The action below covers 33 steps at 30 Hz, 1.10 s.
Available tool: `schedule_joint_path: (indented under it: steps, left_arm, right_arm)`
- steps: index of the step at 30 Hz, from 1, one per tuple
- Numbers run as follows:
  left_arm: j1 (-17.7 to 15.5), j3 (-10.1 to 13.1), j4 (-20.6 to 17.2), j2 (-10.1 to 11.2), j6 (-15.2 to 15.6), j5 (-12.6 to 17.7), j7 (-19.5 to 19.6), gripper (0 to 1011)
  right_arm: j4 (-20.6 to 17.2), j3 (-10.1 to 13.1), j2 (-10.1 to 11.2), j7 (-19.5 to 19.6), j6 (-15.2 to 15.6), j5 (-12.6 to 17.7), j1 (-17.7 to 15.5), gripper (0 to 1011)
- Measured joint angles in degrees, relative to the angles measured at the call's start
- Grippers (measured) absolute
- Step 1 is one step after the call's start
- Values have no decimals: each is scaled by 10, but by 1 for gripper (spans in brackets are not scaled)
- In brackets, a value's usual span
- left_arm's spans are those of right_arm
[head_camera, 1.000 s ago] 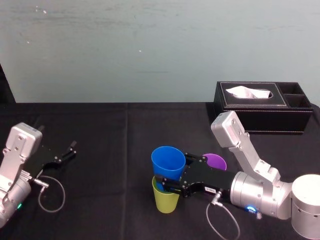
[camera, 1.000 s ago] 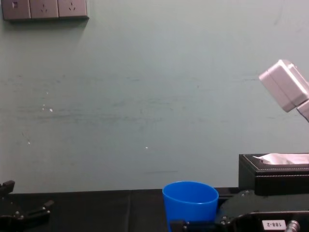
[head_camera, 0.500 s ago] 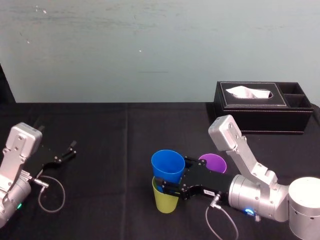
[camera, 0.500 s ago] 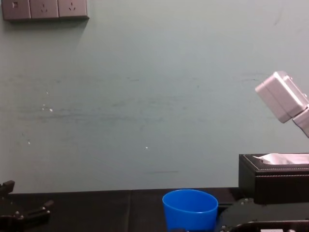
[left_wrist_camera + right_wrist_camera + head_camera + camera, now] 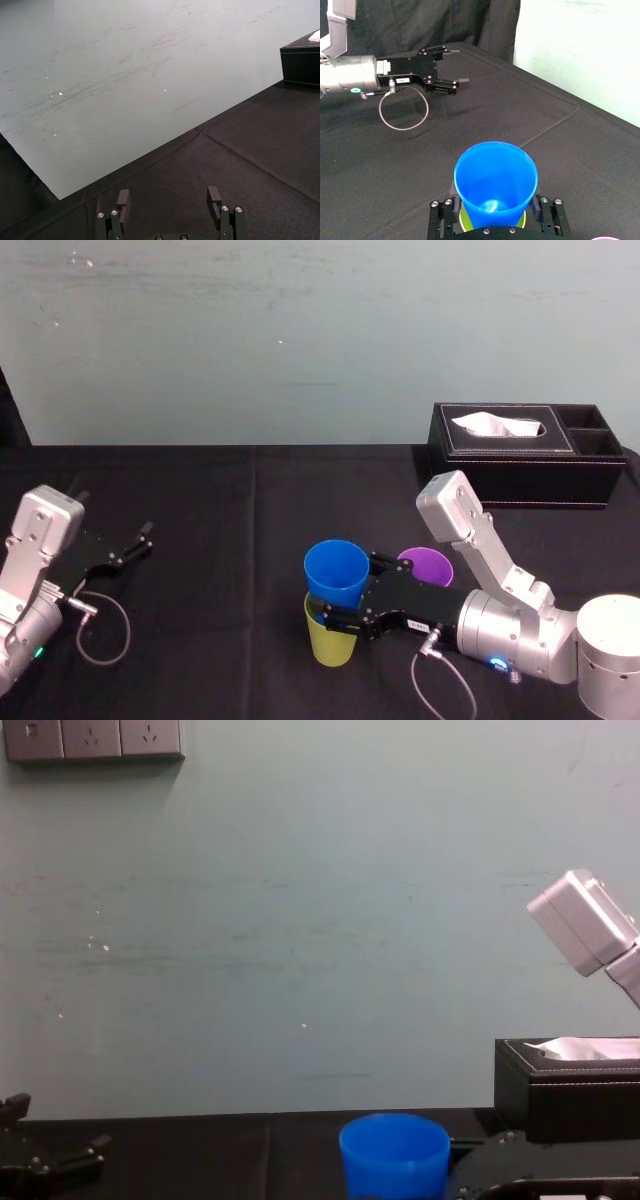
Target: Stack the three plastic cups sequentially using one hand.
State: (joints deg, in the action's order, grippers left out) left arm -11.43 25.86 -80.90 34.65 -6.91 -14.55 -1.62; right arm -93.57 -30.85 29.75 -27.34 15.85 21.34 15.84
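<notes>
Yellow-green tapered plastic cup (image 5: 330, 642) stands nearest the robot on the black-clothed desk (image 5: 250, 520), upright with its mouth up. Nested in that mouth is the blue tapered plastic cup (image 5: 336, 573). Much of its wall shows above the green rim, so it does not look fully seated. The right gripper (image 5: 345, 592) reaches in low over the desk from the robot's right. Its fingers (image 5: 545, 215) are opening around the blue cup's sides near its base, letting it go. Just behind that gripper's black body, the bright purple plastic cup (image 5: 428, 564) stands alone on the desk, apart from the pair. Farther back on the right sits the black stitched tissue box (image 5: 525, 455). The left gripper (image 5: 128, 548) is parked above the desk well to the left, its fingers spread with nothing between them. By the look of it, the first stacking is nearly done. What is left is to let go of the blue cup, then fetch the purple one and set it in.
</notes>
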Motion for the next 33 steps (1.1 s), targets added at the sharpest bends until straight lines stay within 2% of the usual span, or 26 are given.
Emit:
schedule_joint_path:
  steps: [9, 17, 25, 31, 33]
  left_arm:
    - [0, 0, 0, 0, 0, 0, 0, 1000]
    - [0, 0, 0, 0, 0, 0, 0, 1000]
    - [0, 0, 0, 0, 0, 0, 0, 1000]
    - [0, 0, 0, 0, 0, 0, 0, 1000]
    - [0, 0, 0, 0, 0, 0, 0, 1000]
  right_arm:
    - [0, 0, 0, 0, 0, 0, 0, 997]
    - [-1, 1, 0, 0, 1, 1, 0, 1000]
    - [-20, 40, -4, 28, -22, 21, -25, 1000]
    - [-64, 79, 15, 64, -4, 26, -61, 1000]
    - [-82, 95, 28, 70, 4, 31, -79, 1000]
